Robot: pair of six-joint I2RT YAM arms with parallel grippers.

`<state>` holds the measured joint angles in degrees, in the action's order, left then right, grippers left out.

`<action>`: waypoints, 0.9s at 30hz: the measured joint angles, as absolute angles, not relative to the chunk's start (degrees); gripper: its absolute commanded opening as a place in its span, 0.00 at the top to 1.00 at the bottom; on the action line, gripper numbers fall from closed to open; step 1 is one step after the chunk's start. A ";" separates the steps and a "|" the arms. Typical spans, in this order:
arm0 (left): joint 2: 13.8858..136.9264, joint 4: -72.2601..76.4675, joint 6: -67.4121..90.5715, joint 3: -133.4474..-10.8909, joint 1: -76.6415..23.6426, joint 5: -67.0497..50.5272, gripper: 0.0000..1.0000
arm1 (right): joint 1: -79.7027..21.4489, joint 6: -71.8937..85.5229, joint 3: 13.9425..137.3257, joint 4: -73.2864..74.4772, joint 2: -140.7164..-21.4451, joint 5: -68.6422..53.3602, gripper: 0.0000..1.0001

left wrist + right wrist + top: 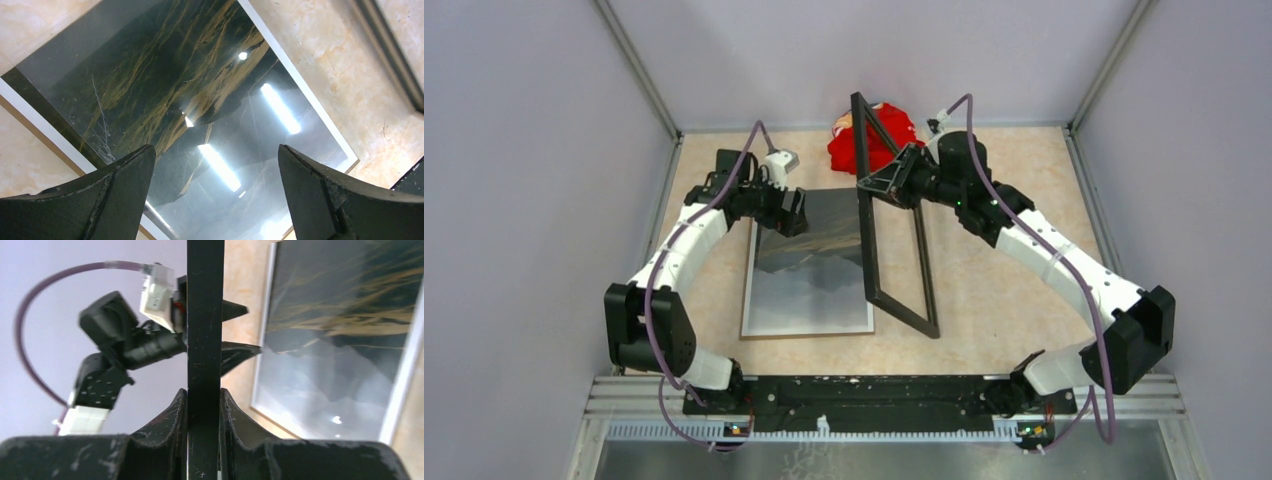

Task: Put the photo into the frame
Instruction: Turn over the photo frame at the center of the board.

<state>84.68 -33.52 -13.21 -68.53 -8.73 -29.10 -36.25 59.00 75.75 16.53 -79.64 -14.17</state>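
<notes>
**A:** Where is the photo sitting right now?

**B:** The photo [809, 265] is lying flat on the desk [1009, 300], picture side up, a little left of centre. Its long sides are running away from the arm bases, and ceiling lights are glaring off its surface.

**A:** And what are the left fingers doing?

**B:** The left fingers [120, 185] are hovering over the far end of the photo. They are spread wide apart and gripping nothing, with the print showing between them.

**A:** Is the frame lying down too?

**B:** No, the frame [894, 225] is standing tilted just to the right of the photo, showing its black side. Its near end is sitting low beside the photo's near right corner. Its far end is rising up in front of a red bundle [842, 150] by the back wall. I cannot tell whether the near end is touching the desk.

**A:** What is keeping it up?

**B:** The right fingers [172, 415] are pinching one long black bar of the frame, pressing on it from both sides.
</notes>
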 measured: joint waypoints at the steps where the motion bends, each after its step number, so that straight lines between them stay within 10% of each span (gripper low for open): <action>1: 84.33 -33.47 -13.19 -68.53 -8.78 -29.32 0.01 | -36.23 60.38 75.66 15.14 -79.64 -15.09 1.00; 19: 83.61 -32.86 -12.32 -68.53 -10.33 -28.95 0.01 | -24.62 85.36 53.54 -19.00 -72.82 -28.80 1.00; 27: 84.05 -31.92 -11.94 -68.82 -13.50 -27.38 0.01 | -16.27 85.08 52.31 -15.77 -69.52 -34.83 0.61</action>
<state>84.05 -31.92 -11.94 -68.82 -13.50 -27.38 -16.27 85.08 52.31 -15.77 -69.52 -34.83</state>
